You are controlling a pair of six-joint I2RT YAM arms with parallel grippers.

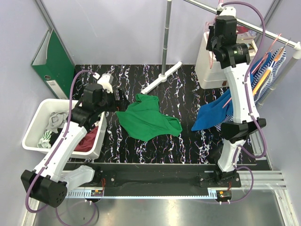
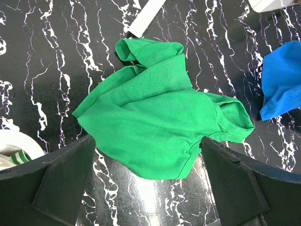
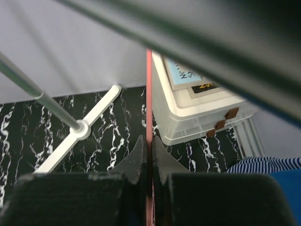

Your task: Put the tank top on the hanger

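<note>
The green tank top [image 1: 148, 117] lies crumpled on the black marbled table; in the left wrist view [image 2: 160, 117] it fills the middle. My left gripper [image 1: 121, 100] hovers at its left edge, jaws wide open and empty, the fingers [image 2: 70, 179] straddling the top's near hem. My right gripper [image 1: 212, 21] is raised high by the clothes rail. It is shut on the thin pink wire of the hanger [image 3: 149, 89], which runs straight up between the closed fingertips [image 3: 141, 153]. The rest of the hanger is partly hidden.
A white bin [image 1: 40, 117] of clothes stands at the left, with a green binder [image 1: 56, 61] behind it. The rack pole [image 1: 165, 37] and its white foot [image 1: 162, 77] stand at the back. At the right are a white box [image 1: 211, 70], a blue garment [image 1: 211, 115] and striped clothes [image 1: 270, 70] on hangers.
</note>
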